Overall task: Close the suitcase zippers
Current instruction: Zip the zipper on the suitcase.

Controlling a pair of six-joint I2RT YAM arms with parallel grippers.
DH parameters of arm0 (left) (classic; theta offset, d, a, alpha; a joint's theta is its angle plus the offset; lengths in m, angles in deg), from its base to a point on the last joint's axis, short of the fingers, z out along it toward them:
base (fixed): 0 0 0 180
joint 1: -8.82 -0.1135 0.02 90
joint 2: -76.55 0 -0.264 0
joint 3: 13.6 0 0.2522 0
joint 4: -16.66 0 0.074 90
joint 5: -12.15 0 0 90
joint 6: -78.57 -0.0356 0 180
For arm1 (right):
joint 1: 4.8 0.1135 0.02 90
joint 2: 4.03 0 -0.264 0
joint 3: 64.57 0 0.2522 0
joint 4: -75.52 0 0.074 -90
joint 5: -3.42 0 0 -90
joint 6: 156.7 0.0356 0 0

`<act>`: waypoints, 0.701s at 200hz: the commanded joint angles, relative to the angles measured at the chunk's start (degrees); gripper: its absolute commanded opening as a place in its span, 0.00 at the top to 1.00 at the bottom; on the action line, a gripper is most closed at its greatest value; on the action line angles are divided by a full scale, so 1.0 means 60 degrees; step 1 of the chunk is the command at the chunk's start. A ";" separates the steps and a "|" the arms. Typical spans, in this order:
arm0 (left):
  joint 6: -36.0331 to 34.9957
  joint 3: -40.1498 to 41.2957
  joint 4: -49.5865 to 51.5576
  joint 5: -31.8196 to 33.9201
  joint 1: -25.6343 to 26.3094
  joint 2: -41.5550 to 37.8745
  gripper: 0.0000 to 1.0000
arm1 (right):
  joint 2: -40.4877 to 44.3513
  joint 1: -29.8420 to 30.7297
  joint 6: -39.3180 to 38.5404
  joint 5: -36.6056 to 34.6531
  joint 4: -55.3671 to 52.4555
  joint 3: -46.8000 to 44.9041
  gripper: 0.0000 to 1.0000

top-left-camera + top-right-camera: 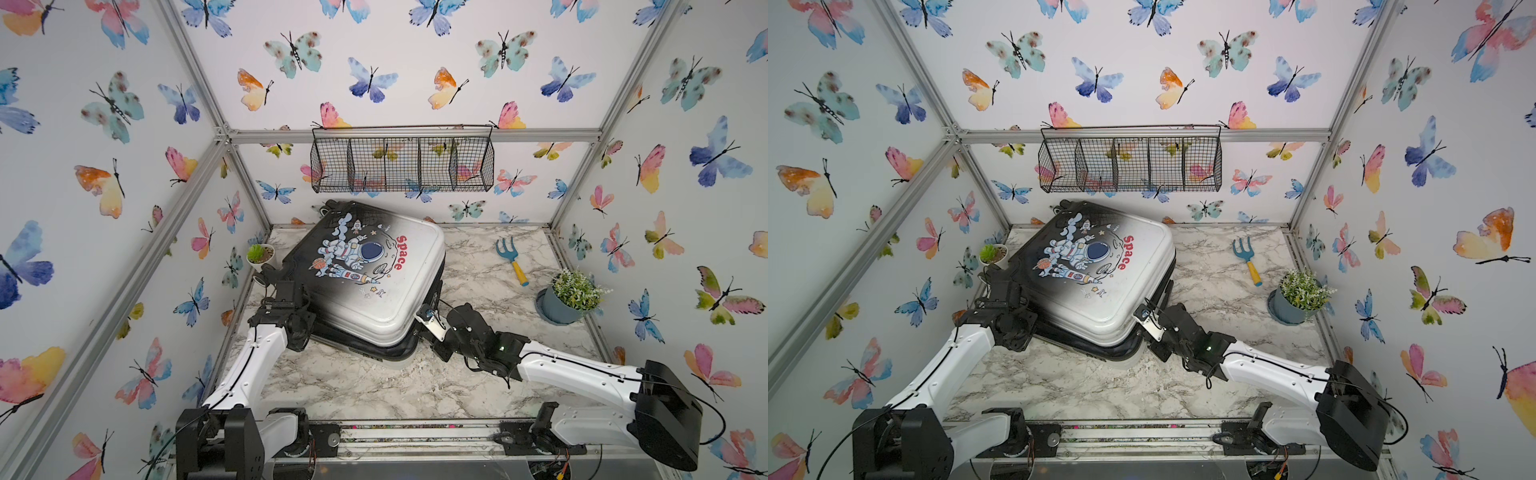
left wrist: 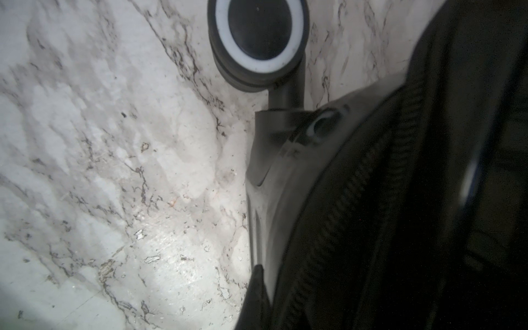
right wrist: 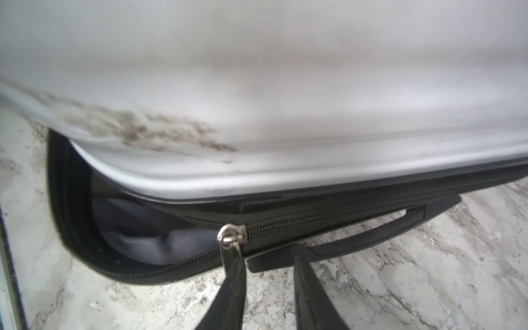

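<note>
Suitcase (image 1: pixel 374 286) flanked by both tools. Right tool (image 3: pixel 268 258) spread, nothing between its fingers (image 3: pixel 310 291); low beside the suitcase corner nearest the near edge of the tabletop (image 1: pixel 415 386), silver slider (image 3: pixel 231 233) just ahead, its hanging tab touching one finger. Zippers (image 3: pixel 288 224) meshed on the handle side of that slider, parted on the other side round the corner, grey lining (image 3: pixel 143 240) showing in the gap. Black strap handle (image 3: pixel 368 231) just below the meshed stretch. Left tool (image 2: pixel 257 283) pressed together at the suitcase side facing the near left corner of the tabletop; cannot tell whether anything is pinched. In the left wrist view, zipper teeth curving round a corner and a black wheel (image 2: pixel 257 37) with a white ring. Suitcase lying skewed in the far left part of the tabletop, printed half up, black end toward the far left corner, upper half lifted off the lower at the near corner. Small potted plant (image 1: pixel 261 252) at the left edge, just beside the suitcase. Well apart, toward the right edge: blue hand rake (image 1: pixel 511 257) with yellow handle, grey pot (image 1: pixel 557 309) of white-flecked greenery. Wire basket (image 1: pixel 403 160) on the back wall.
</note>
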 commanded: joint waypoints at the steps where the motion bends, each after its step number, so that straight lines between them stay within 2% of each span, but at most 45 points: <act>1: -0.0083 -0.0728 -0.1238 -0.1406 0.0022 -0.0198 1.00 | -0.0194 -0.0066 -0.0622 0.0355 -0.0375 0.0288 0.69; 23: -0.0149 -0.0781 -0.1205 -0.1436 -0.0039 -0.0187 1.00 | 0.0202 -0.0076 -0.0810 0.0968 -0.0934 0.0223 0.69; 50: -0.0265 -0.0855 -0.1178 -0.1500 -0.0091 -0.0095 1.00 | 0.0697 -0.0067 -0.0790 0.1345 -0.1016 0.0007 0.63; 102: -0.0306 -0.0897 -0.1158 -0.1502 -0.0106 -0.0123 1.00 | -0.0056 -0.0068 -0.0471 0.1596 -0.0849 0.0603 0.57; 140: -0.0357 -0.0913 -0.1219 -0.1589 -0.0119 -0.0067 1.00 | -0.0479 -0.0066 -0.0528 0.1267 -0.0976 0.0576 0.60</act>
